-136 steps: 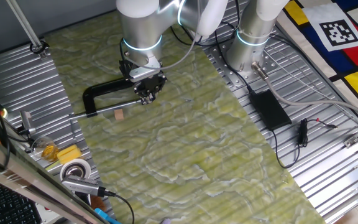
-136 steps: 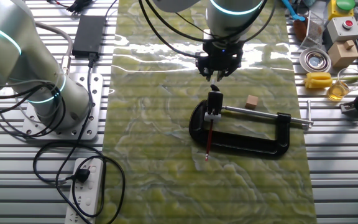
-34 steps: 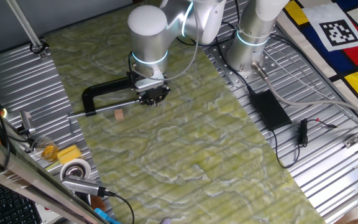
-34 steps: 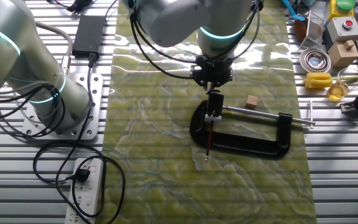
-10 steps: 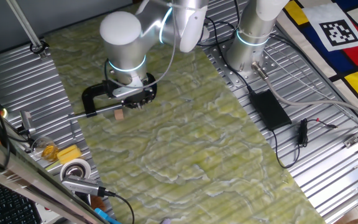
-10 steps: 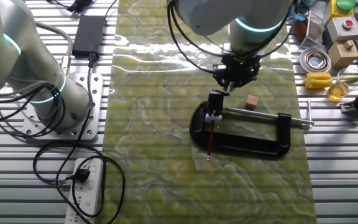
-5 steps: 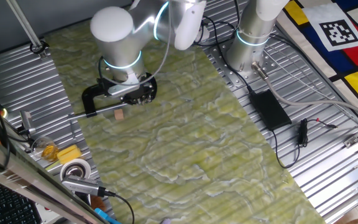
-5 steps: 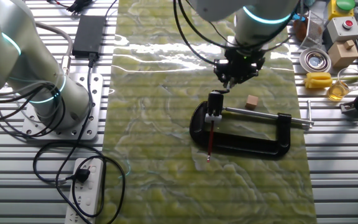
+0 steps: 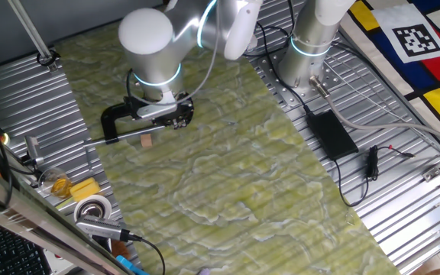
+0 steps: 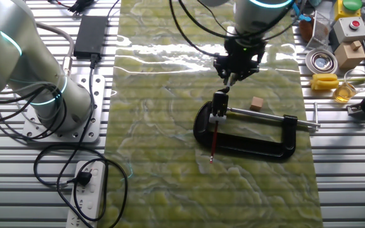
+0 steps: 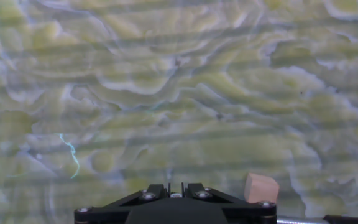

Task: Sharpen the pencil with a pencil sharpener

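Note:
A thin dark-red pencil point(image 10: 213, 142) lies across the mouth of the black C-shaped clamp point(image 10: 252, 147). Its upper end sits at a small black sharpener point(image 10: 219, 101) held at the clamp's jaw. The clamp's grey screw rod point(image 10: 268, 118) runs to the right. My gripper point(image 10: 232, 78) hangs just beyond the sharpener, touching its upper tip, with its fingers closed together and nothing seen between them. In the one fixed view the gripper point(image 9: 176, 122) is at the clamp's point(image 9: 121, 113) right end and the arm hides the pencil. In the hand view the gripper point(image 11: 173, 186) shows only a narrow slit.
A small wooden block point(image 10: 256, 103) lies beside the rod and also shows in the hand view point(image 11: 261, 187). A second arm's base point(image 10: 56, 101), a power adapter point(image 10: 89, 31) and a power strip point(image 10: 87, 190) lie off the mat. Tools and a tape roll point(image 9: 92, 208) crowd the table's edge.
My gripper drifted a little to the right, above the sharpener end of the clamp, and the wrist turned. The pencil, clamp and block have not moved.

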